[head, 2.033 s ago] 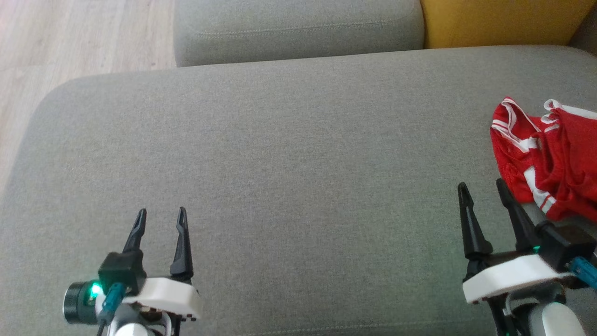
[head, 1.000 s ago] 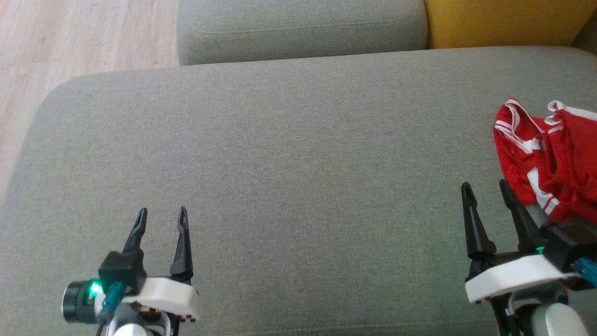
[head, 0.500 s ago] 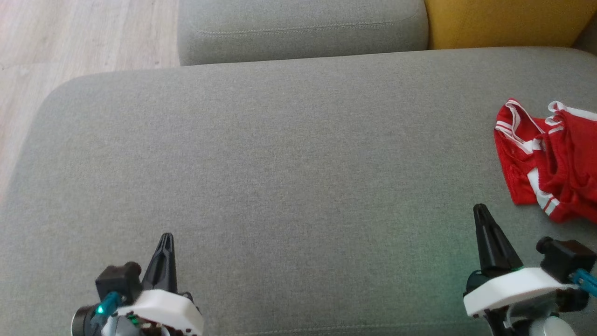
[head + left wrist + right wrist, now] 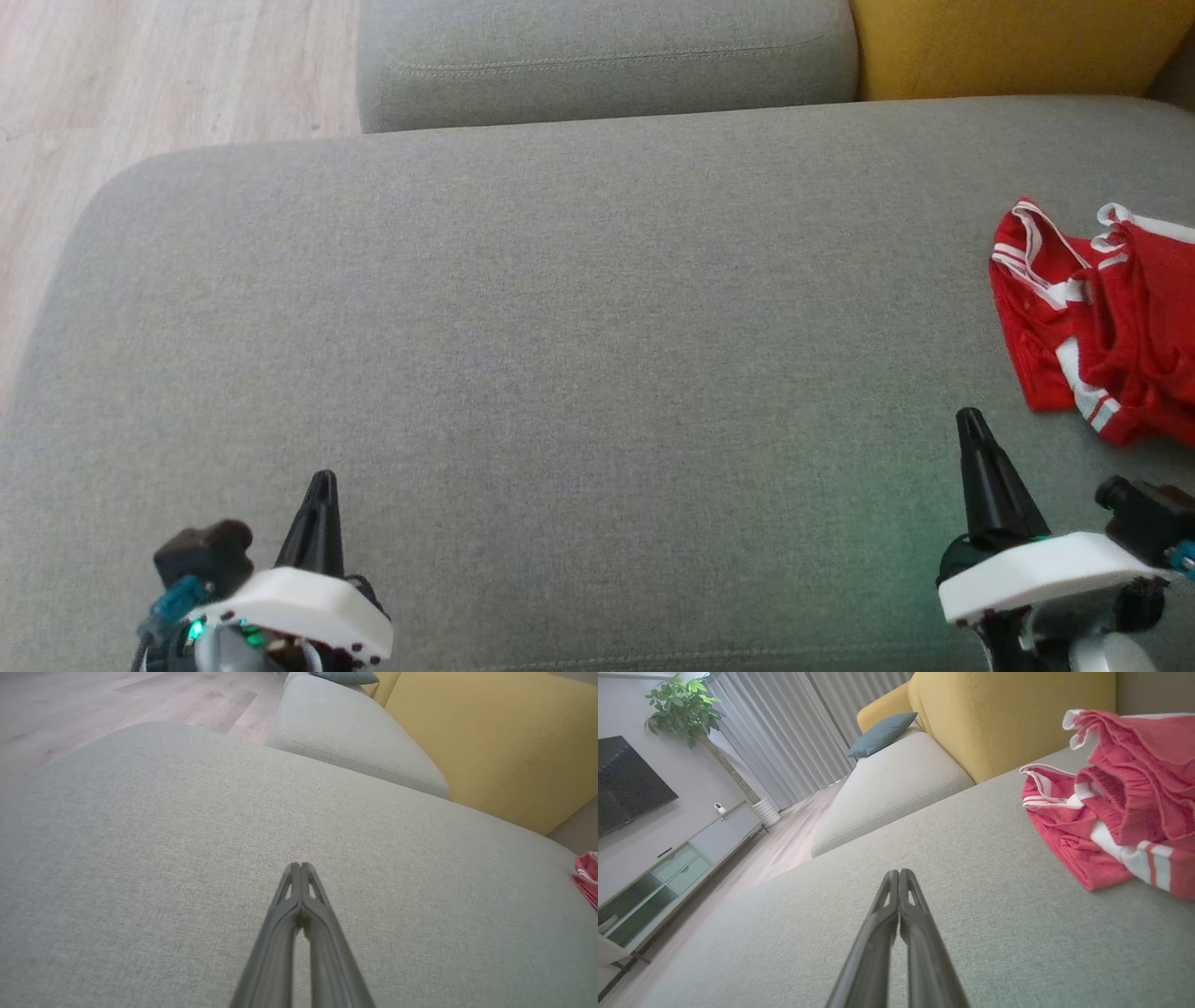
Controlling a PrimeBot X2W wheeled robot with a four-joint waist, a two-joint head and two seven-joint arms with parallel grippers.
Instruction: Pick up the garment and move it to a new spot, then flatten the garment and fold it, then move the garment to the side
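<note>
Both closed on nothing, fingers pressed tip to tip: left gripper [image 4: 322, 481] at the near-left of the grey seat cushion [image 4: 560, 308], right gripper [image 4: 969, 420] at the near-right. The red garment [image 4: 1106, 317] with white stripes lies crumpled at the cushion's right edge, just beyond the right gripper but clear of it. Yellow backrest [image 4: 1008, 42] sits behind the cushion.

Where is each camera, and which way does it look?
Head view: on the head, looking down at the grey seat; left hand and right hand show, both shut.
Left wrist view: on the left wrist, looking along its fingers across the seat toward the yellow backrest.
Right wrist view: on the right wrist, looking along its fingers, past the red garment, toward the TV.
Shared: all three show the seat and garment.
</note>
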